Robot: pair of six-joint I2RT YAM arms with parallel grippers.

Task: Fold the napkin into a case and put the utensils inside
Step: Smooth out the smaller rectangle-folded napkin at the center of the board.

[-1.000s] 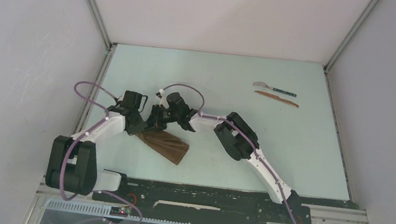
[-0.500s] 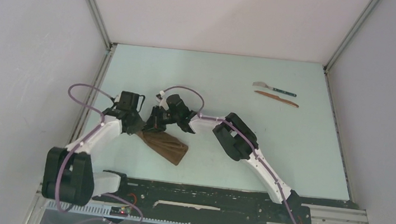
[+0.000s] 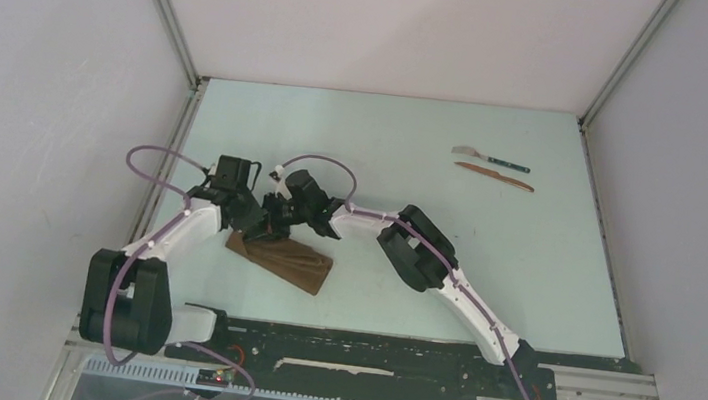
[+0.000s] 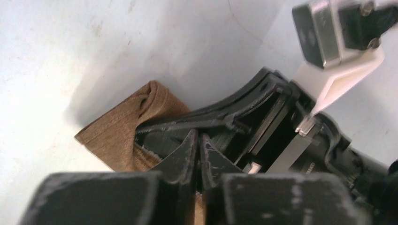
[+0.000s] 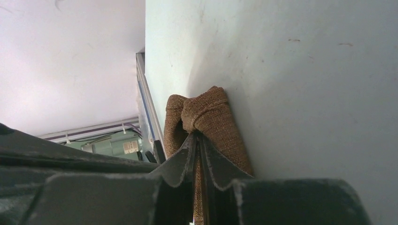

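Napkin (image 3: pixel 285 262) has stretched leftward, lying far-left to near-right.

Lab: white enclosure (image 3: pixel 42 74), aluminium frame (image 3: pixel 168 13)

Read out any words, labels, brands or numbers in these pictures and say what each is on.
No text is legible.
Tiny white print on the black arm housing, left wrist view: too small to read.
Pale label in the background, right wrist view: blurred, unreadable.
The napkin carries no text.

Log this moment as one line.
left gripper: shut above napkin | right gripper: shut on napkin | napkin: partly folded | utensils: far right, untouched
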